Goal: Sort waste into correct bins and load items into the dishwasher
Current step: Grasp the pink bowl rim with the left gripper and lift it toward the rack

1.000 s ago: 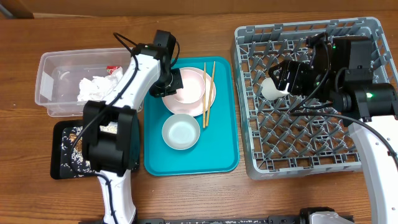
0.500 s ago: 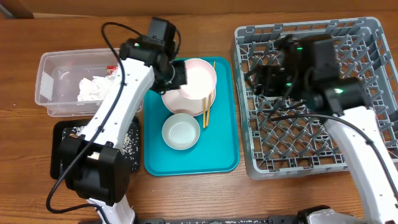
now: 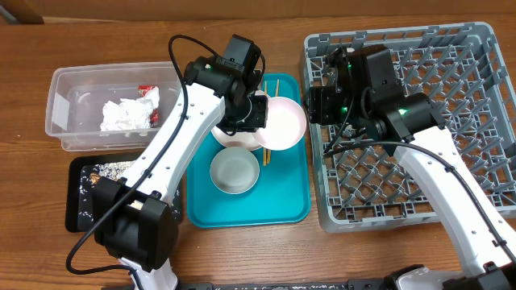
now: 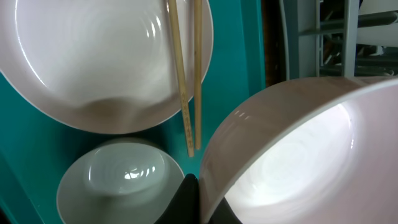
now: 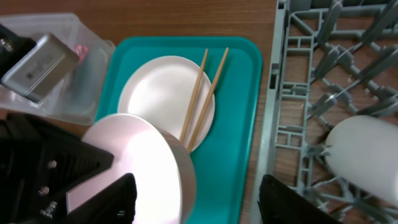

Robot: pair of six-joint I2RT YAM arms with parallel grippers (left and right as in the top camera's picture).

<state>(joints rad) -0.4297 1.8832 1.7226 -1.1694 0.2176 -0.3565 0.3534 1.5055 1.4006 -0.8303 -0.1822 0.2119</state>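
Pink bowl hangs tipped above the teal tray, mouth turned up and toward the grey rack, its rim clamped in the left claw. Below it, two chopsticks lie side by side across the pale plate, long axis running near to far, beside the grey bowl. The right claw hovers at the rack's left edge, jaws apart, with the white cup lying in the rack
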